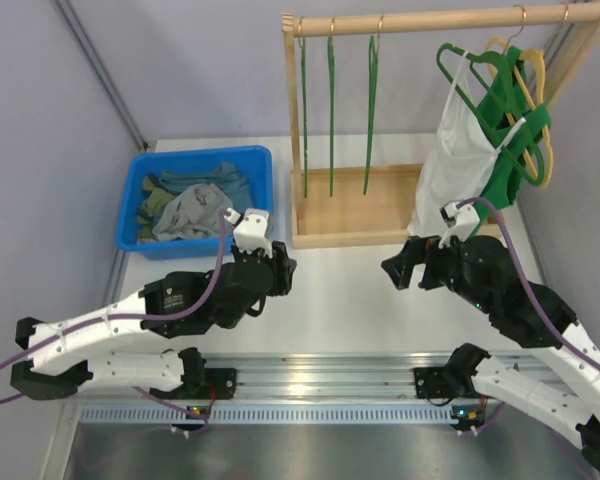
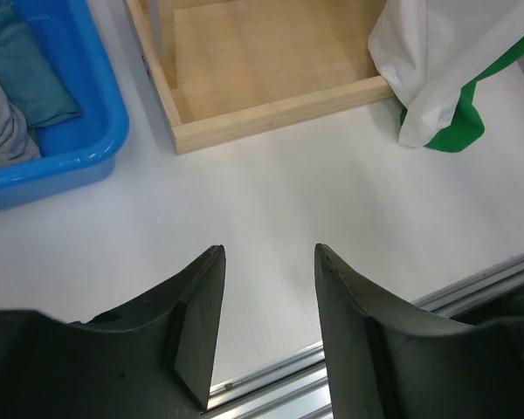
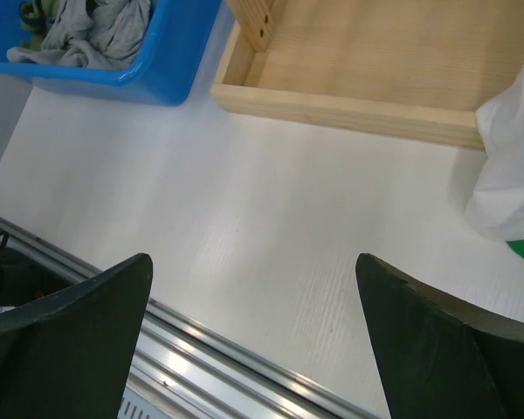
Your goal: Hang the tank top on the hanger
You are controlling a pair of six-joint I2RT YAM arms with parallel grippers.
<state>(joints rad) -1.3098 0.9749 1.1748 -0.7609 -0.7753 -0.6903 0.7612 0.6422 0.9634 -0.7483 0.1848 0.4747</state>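
The light grey tank top (image 1: 188, 213) lies crumpled in a blue bin (image 1: 138, 182), among teal and olive clothes. It also shows in the left wrist view (image 2: 0, 131) and the right wrist view (image 3: 96, 26). Three thin green hangers (image 1: 331, 110) with gold hooks hang edge-on from the wooden rail. My left gripper (image 1: 283, 272) (image 2: 268, 250) is part open and empty, high over the bare table right of the bin. My right gripper (image 1: 398, 268) (image 3: 253, 260) is wide open and empty over the table in front of the rack.
A wooden rack (image 1: 350, 238) with a tray base stands at the back centre. A white tank top (image 1: 458, 160) hangs on thick green hangers (image 1: 508, 110) at its right end, with a yellow hanger (image 1: 536, 75) behind. A metal rail (image 1: 320, 385) runs along the near edge.
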